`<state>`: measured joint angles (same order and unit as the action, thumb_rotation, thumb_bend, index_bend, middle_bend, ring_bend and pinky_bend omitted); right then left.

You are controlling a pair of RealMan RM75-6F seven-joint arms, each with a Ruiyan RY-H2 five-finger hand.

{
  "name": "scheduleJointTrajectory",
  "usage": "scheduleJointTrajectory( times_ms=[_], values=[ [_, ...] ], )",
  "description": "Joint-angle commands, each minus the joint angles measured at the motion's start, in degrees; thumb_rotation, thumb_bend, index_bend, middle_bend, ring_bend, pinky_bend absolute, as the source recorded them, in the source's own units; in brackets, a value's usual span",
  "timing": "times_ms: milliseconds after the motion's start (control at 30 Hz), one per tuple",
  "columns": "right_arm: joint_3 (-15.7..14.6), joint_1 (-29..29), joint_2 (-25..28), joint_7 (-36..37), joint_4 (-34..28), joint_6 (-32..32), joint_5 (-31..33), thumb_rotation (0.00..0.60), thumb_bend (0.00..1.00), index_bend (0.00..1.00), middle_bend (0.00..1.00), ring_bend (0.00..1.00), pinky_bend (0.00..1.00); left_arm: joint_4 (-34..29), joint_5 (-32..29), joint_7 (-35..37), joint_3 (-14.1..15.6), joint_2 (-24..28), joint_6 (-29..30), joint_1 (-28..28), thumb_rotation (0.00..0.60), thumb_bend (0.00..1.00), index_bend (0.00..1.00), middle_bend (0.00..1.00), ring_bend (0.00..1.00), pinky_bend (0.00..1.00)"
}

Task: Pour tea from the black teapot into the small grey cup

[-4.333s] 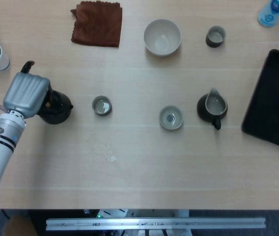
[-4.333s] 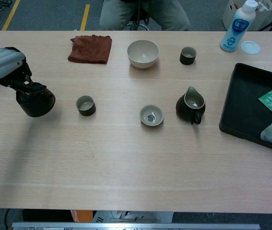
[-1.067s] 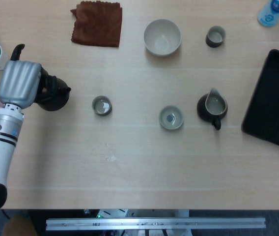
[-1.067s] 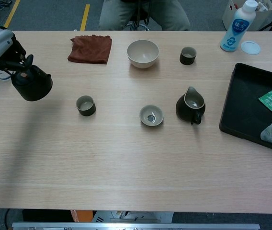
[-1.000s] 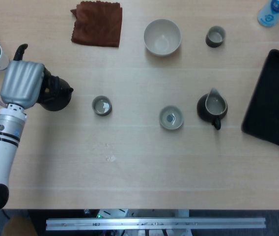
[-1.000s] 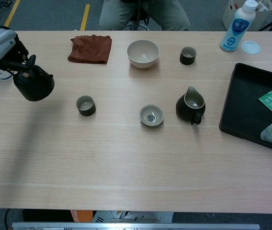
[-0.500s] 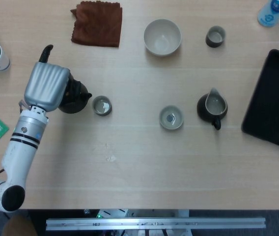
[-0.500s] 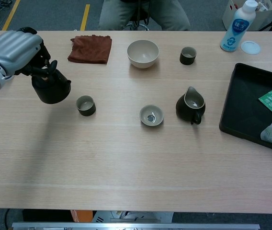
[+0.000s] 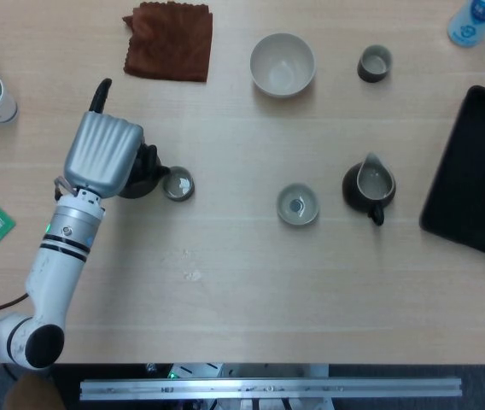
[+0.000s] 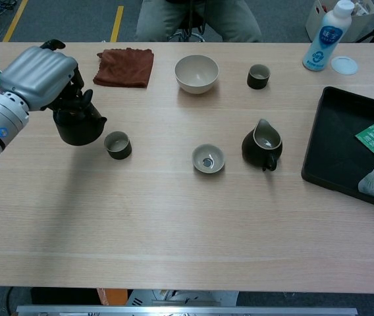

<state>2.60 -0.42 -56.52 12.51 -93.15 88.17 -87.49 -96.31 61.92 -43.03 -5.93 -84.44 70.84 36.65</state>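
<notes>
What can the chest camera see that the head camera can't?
Only the chest view shows the floor beyond the table, a seated person's legs and the whole white bottle. Both views show the metal rail at the table's near edge. Both show the left hand holding the black teapot beside the small grey cup, and the brown cloth.

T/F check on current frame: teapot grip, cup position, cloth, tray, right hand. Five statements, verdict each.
1. The left hand holds the black teapot. True.
2. The small grey cup sits just right of the teapot in the chest view. True.
3. The brown cloth lies inside the black tray. False: it lies on the table, far from the tray.
4. The right hand holds the dark pitcher. False: no right hand is in view; the pitcher stands alone.
5. The pale bowl is upside down. False: it stands open side up.
</notes>
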Motion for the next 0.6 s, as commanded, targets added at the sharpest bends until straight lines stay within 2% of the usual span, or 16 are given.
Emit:
scheduleJointTrajectory(
  times_ms=[33,233,367,500,600],
  values=[
    [0.00,-0.01,0.00,0.05,0.04,-0.01,0.03,0.600,0.00,0.43,0.36,0.21,0.23,0.45,0.41,-0.60,0.22,-0.52,0.21,0.07,0.345,0.50,0.90,1.00,0.79,0.10],
    [-0.02,-0.04,-0.02,0.20,0.18,-0.05,0.07,0.600,0.00,0.43,0.36,0.21,0.23,0.96,0.84,-1.35,0.36,-1.43,0.34,0.04,0.375,0.50,0.90,1.00,0.79,0.10],
    [-0.02,-0.10,0.04,0.31,0.23,0.02,0.11,0.600,0.00,0.43,0.36,0.21,0.23,1.34,0.99,-1.84,0.34,-2.14,0.41,0.07,0.425,0.50,0.90,1.00,0.79,0.10],
    [-0.03,-0.14,0.05,0.43,0.32,0.00,0.17,0.600,0.00,0.43,0.36,0.21,0.23,1.89,1.20,-2.56,0.40,-2.73,0.52,0.14,0.508,0.50,0.89,1.00,0.79,0.10],
    [-0.01,-0.16,0.06,0.54,0.40,0.05,0.15,0.600,0.00,0.43,0.36,0.21,0.23,1.99,1.05,-2.58,0.23,-3.16,0.46,0.15,0.519,0.50,0.89,1.00,0.79,0.10]
  ],
)
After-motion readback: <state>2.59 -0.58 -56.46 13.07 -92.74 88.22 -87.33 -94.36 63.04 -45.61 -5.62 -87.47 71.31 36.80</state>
